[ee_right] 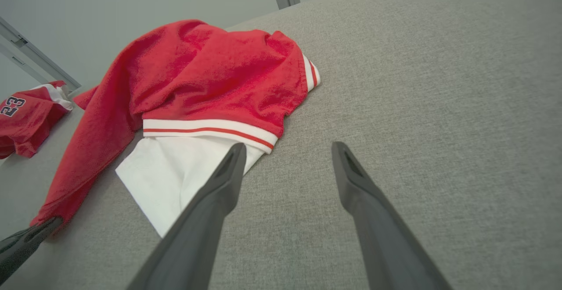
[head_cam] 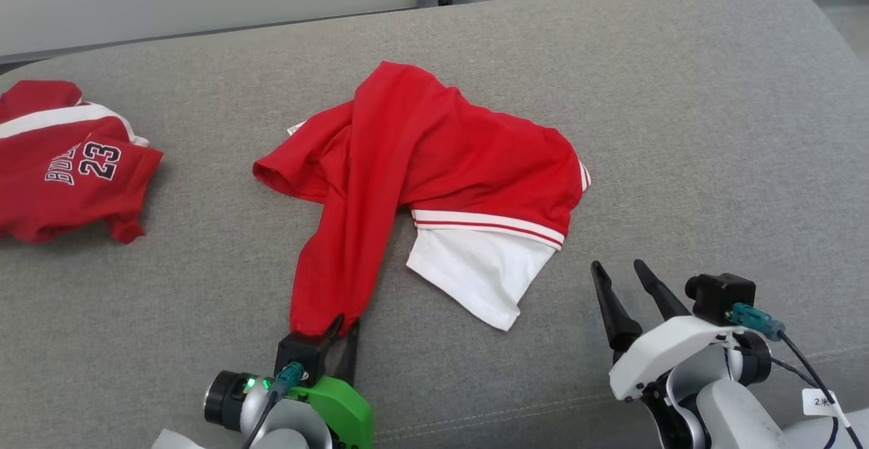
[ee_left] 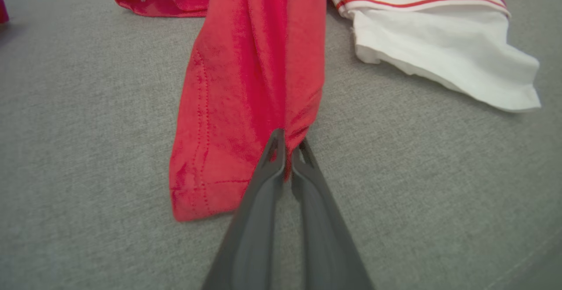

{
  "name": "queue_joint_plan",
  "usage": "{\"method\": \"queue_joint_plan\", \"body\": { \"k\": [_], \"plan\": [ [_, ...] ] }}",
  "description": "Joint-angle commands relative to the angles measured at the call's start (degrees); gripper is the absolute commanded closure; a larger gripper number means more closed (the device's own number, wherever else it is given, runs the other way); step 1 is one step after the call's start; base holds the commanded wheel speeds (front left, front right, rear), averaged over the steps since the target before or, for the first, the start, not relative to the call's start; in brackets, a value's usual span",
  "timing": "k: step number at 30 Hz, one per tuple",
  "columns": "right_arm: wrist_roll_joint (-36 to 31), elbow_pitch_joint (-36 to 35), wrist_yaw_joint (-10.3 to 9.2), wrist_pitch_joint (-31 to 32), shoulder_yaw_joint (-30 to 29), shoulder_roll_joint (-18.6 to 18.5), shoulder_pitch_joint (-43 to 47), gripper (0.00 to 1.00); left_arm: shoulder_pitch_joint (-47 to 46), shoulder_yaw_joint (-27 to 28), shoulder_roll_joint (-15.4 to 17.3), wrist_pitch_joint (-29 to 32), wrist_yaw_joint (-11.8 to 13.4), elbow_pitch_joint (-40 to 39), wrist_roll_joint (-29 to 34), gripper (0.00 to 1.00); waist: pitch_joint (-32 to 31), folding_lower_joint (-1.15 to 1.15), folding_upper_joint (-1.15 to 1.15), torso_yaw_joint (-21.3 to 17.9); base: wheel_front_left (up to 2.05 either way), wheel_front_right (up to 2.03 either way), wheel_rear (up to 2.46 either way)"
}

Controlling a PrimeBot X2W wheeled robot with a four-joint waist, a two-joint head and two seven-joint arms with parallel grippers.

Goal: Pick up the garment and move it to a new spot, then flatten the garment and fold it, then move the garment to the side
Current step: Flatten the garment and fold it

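Red garment (head_cam: pixel 434 150) lies bunched over itself, hem clamped in left gripper (ee_left: pixel 287 143) jaws; right gripper (head_cam: pixel 618 267) jaws gape.

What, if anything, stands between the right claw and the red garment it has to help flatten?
Nothing visible does. Only bare grey cushion separates the open right claw from the garment, whose white panel lies nearest it. The left claw is shut on a red edge of the garment.

The garment (ee_left: pixel 254 62) runs off the left wrist view's top edge. The head view's left edge cuts off the other shirt (head_cam: pixel 61 157).
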Motion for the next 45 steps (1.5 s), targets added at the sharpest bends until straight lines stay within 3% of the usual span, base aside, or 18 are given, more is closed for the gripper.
{"method": "queue_joint_plan", "body": {
  "k": [1,3,7,17,30,31,32,33,34,36,45],
  "plan": [
    [0.5,0.5,-0.02,-0.1,0.7,0.0,-0.1,0.00,1.1,0.8,-1.0,-0.1,-1.2,0.5,-0.9,0.00,-0.1,0.00,0.00,0.9,0.00,0.00,0.00],
    [0.8,1.4,-0.02,-0.5,1.7,0.3,-0.6,0.00,1.5,2.3,-2.6,-0.2,-3.3,0.6,-2.2,0.00,-0.3,0.00,0.00,1.9,0.00,0.00,0.00],
    [1.2,2.5,-0.02,-0.9,2.5,0.6,-0.9,0.00,3.3,4.8,-3.9,-0.2,-5.1,-1.8,-3.3,0.00,-0.8,0.00,0.00,3.2,0.00,0.00,0.00],
    [2.9,6.1,-0.02,-0.5,2.8,1.2,0.6,0.00,11.9,12.8,-1.3,-0.2,-2.2,-17.2,-1.1,0.00,-2.2,0.00,0.00,7.1,0.00,0.00,0.00],
    [11.4,19.1,-0.02,-2.4,7.4,1.5,-4.9,0.00,14.5,12.8,-0.2,0.6,-0.5,-25.9,0.7,0.00,-2.7,0.00,0.00,13.3,0.00,0.00,0.00],
    [12.2,20.4,-0.02,-2.7,8.0,1.5,-5.6,0.07,14.7,12.8,0.0,0.7,-0.3,-26.3,0.8,0.00,-2.7,0.00,0.00,13.5,0.00,0.00,0.00],
    [12.5,21.8,-0.02,-3.0,8.4,1.5,-6.2,0.35,14.8,12.8,0.1,0.7,-0.1,-26.6,0.7,0.00,-2.8,0.00,0.00,13.7,0.00,0.00,0.00],
    [12.6,23.4,-0.02,-3.7,8.7,1.5,-6.9,0.55,15.0,12.8,0.2,0.8,0.0,-27.0,0.7,0.00,-2.8,0.00,0.00,13.9,0.00,0.00,0.00],
    [12.3,24.7,-0.02,-4.7,8.8,1.5,-7.6,0.64,15.1,12.8,0.3,1.0,0.0,-27.3,0.7,0.00,-2.9,0.00,0.00,14.0,0.00,0.00,0.00],
    [12.2,26.9,-0.03,-6.4,8.8,1.5,-8.6,1.00,15.4,12.9,0.4,1.1,0.4,-27.7,0.6,0.00,-3.0,0.00,0.00,13.9,0.00,0.00,0.00],
    [11.3,30.2,-0.02,-9.3,7.4,-1.3,-10.7,1.00,16.8,13.8,1.3,0.9,1.3,-29.3,-0.3,0.00,-3.1,0.00,0.00,9.9,0.00,0.00,0.00]
  ]
}}
